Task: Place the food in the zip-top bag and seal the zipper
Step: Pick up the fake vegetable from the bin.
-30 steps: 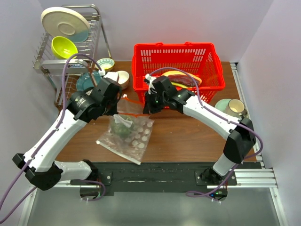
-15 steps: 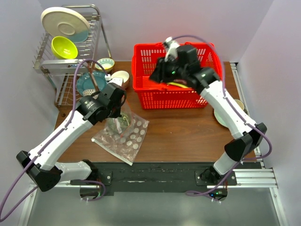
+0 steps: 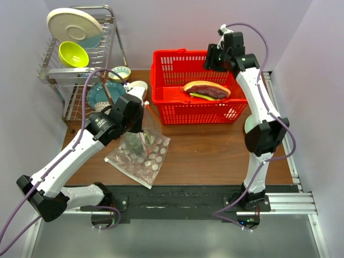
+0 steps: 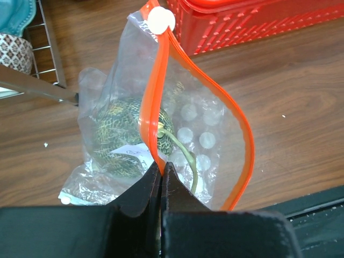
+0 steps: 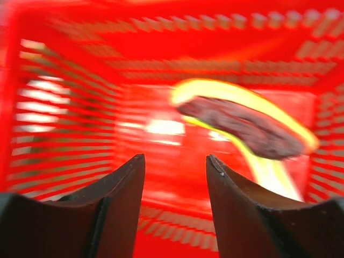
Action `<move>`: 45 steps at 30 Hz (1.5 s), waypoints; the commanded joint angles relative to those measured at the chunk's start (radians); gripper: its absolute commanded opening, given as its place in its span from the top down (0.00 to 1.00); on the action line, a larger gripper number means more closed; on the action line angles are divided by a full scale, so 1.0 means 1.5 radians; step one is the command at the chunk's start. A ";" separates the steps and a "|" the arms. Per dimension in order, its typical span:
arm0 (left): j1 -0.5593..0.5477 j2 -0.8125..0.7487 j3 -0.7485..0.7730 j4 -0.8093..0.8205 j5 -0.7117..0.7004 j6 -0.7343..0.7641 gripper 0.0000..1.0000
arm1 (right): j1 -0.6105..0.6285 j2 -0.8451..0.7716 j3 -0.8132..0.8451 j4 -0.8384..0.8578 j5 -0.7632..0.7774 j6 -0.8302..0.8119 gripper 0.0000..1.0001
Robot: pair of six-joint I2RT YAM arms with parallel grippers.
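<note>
The zip-top bag stands on the worktop near the left end of the red basket, its mouth held up by the left fingers. These are pressed together on the zipper, at the near end of the strip. Since a second ago the right arm has left the bag's mouth and swung up and away. Its fingers now hang above the far right corner of the basket, spread apart with nothing between them. The bag has slid slightly to the left. The flat red-brown slab, hidden under the arm half a second ago, now shows lying in the basket.

The bag is thin, clear, crinkled film. Its orange-red strip opens in a loop, with a round white tab at the far end. Inside sits the dark green ball, rounded and mottled with yellow, and beside it a thin green stalk. The bag's lower part, printed with white dots, lies flat. The basket is rigid plastic lattice. The slab has a pale yellow rim, and in the blurred right wrist view a yellow-green strip shows beneath it.
</note>
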 commanded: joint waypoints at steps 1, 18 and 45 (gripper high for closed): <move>0.004 -0.037 -0.015 0.056 0.035 0.025 1.00 | 0.003 0.001 -0.025 -0.012 0.130 -0.107 0.46; 0.004 -0.072 -0.075 0.089 0.096 0.035 1.00 | -0.039 0.118 -0.072 -0.077 0.161 -0.236 0.25; 0.004 -0.061 -0.073 0.102 0.088 0.017 1.00 | -0.065 0.271 0.026 -0.134 -0.032 -0.241 0.95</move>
